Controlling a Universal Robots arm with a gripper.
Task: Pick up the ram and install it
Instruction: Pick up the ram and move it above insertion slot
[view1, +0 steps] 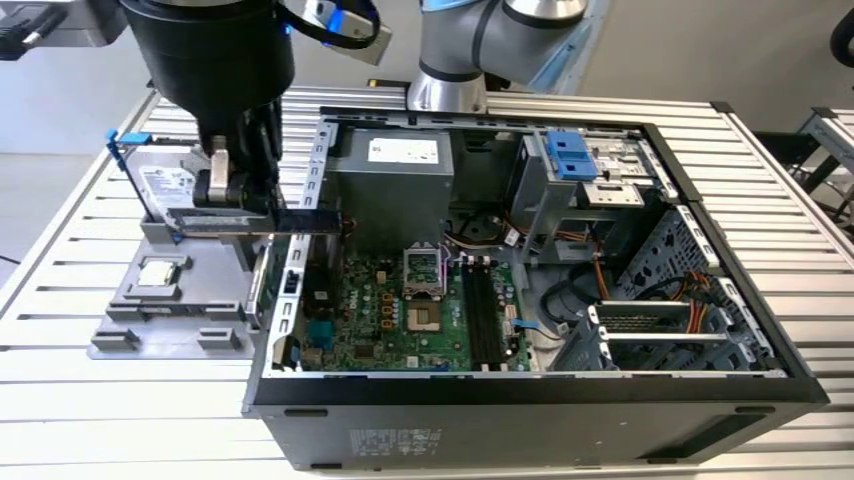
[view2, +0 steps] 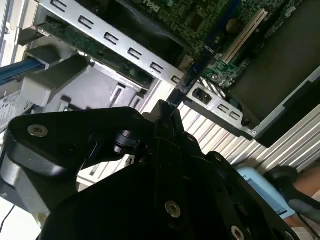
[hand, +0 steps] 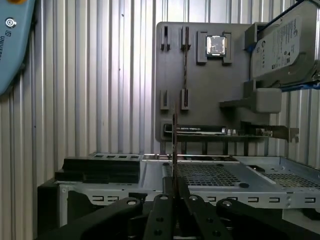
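Exterior view: the gripper (view1: 230, 205) is clenched on the ram (view1: 304, 221), held level at nine o'clock of the motherboard (view1: 400, 300), crossing the computer case's (view1: 534, 410) side wall; the grey holder tray (view1: 174, 322) lies at six o'clock of the gripper; in the first wrist view the ram shows edge-on between the fingers (hand: 161, 215).

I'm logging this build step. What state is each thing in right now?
claw: shut on the ram.
ram: held in the air beside the case, not installed.
slots: empty.
case: side open.
CPU: resting in the tray.
drive: propped on edge in its tray holder.
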